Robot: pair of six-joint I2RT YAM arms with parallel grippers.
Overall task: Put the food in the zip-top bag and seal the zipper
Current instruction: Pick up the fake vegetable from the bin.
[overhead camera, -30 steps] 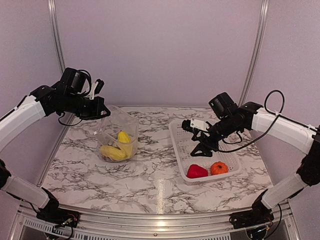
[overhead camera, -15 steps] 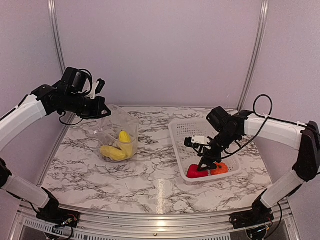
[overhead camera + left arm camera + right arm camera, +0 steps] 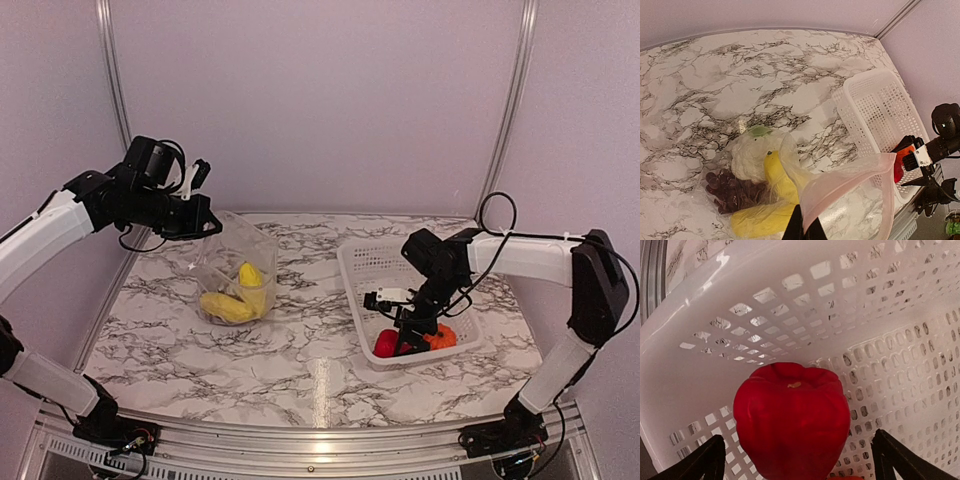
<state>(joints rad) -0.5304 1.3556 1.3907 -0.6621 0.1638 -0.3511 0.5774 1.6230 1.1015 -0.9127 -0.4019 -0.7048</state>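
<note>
Left fingers (image 3: 792,226) tight on zip-top bag (image 3: 850,190) mouth; right fingers (image 3: 705,460) apart astride red pepper (image 3: 792,420).

**No legible text in any view**

No word, number, brand or sign can be read on the zip-top bag (image 3: 850,187), the white lattice basket (image 3: 350,285) or the marble-patterned table (image 3: 300,350). A white block (image 3: 384,296) above the basket is too small to show any marking.

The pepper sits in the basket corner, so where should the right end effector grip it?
Probably across the broad shoulders of the red pepper, coming down from above: its stem end faces the open right end effector, while the basket wall and orange fruit crowd its sides.
</note>
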